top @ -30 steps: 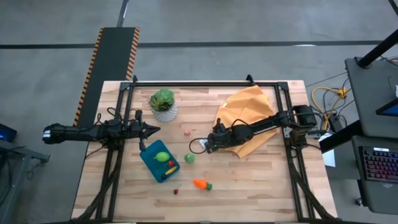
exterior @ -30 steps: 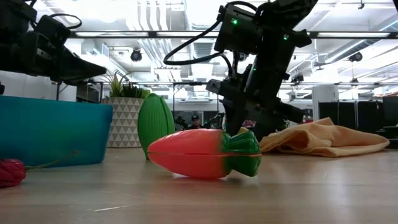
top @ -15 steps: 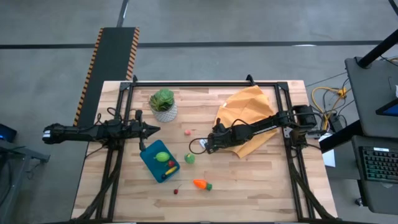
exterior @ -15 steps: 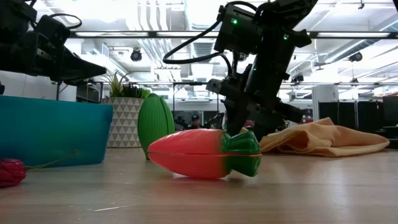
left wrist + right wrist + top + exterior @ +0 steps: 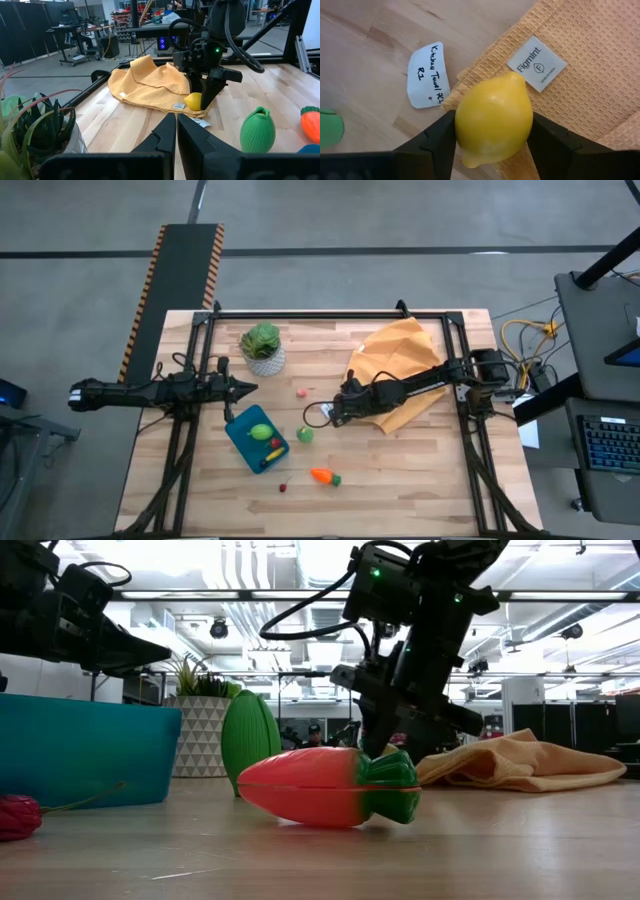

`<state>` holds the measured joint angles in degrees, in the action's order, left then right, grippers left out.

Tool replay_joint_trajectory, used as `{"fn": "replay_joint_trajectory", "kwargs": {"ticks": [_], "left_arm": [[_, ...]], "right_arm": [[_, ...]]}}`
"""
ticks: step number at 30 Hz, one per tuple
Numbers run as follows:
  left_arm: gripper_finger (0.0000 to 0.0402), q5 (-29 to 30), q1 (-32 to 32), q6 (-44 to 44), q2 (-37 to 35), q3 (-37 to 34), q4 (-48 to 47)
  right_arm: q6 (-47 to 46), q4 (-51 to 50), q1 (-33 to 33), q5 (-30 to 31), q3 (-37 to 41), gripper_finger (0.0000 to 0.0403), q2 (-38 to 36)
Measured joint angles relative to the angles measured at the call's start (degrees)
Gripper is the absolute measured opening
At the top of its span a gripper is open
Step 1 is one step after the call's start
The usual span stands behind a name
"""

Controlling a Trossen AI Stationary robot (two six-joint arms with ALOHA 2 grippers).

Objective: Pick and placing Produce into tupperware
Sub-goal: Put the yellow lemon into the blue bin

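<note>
My right gripper (image 5: 338,410) stands at the table's middle, by the near-left edge of the orange cloth (image 5: 398,368), shut on a yellow lemon (image 5: 492,119). The teal tupperware (image 5: 257,440) lies left of it and holds a green lime, a red piece and a yellow piece. On the table rest a green fruit (image 5: 305,435), an orange carrot (image 5: 323,476), a red cherry (image 5: 283,487) and a small pink piece (image 5: 301,392). My left gripper (image 5: 247,389) hovers shut, just beyond the tupperware's far side. My right gripper pinches the lemon's middle (image 5: 465,125) between its two fingers (image 5: 437,139), one on each side across its short width. The fingers point down from above (image 5: 207,92). The lemon sits low over the cloth's edge; whether it touches the cloth I cannot tell.
A leafy plant in a white pot (image 5: 262,347) stands at the far left of the table. A white paper tag (image 5: 427,75) lies beside the cloth's edge. The black frame rails (image 5: 330,313) run around the table. Bare wood shows at the near right (image 5: 420,480).
</note>
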<state>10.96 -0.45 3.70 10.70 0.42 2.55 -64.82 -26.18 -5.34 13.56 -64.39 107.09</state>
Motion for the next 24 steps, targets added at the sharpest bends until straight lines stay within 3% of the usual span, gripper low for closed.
{"fn": "replay_joint_trajectory", "kwargs": {"ticks": [13, 24], "left_arm": [[0.0, 0.0, 0.0, 0.0, 0.0, 0.0, 0.0], [0.0, 0.0, 0.0, 0.0, 0.0, 0.0, 0.0]], "right_arm": [[6.6, 0.0, 0.0, 0.1, -3.9, 0.0196, 0.0], [18.2, 0.0, 0.0, 1.6, -7.9, 0.0196, 0.0]]}}
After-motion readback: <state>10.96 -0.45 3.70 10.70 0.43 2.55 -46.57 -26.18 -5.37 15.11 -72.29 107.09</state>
